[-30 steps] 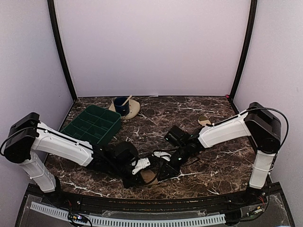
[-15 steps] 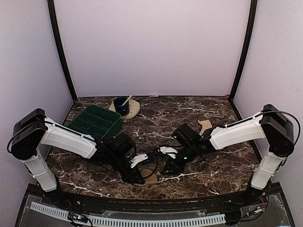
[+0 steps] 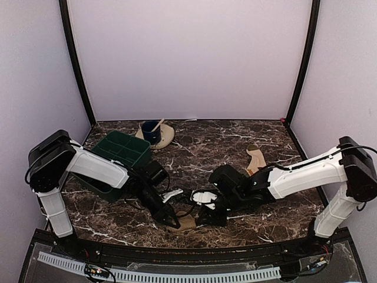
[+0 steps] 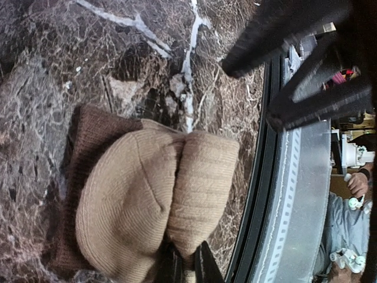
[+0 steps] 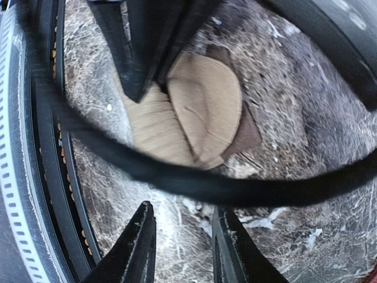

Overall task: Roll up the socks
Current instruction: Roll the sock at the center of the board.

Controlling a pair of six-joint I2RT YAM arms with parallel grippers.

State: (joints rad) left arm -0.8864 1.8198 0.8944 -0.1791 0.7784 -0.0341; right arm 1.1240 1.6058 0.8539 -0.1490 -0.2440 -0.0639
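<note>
One tan sock bundle point(image 4: 154, 203), left tool point(image 4: 187, 266) pinching edge.

Right arm point(image 3: 306, 172) lower, far sock point(image 3: 254, 158) unhidden.

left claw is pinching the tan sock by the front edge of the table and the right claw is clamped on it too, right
Not quite. The right claw is not clamped on it. In the right wrist view its fingers stand apart over the bare table, short of the tan sock, and hold nothing. The rest is right: the left claw pinches that sock by the front edge.
</note>
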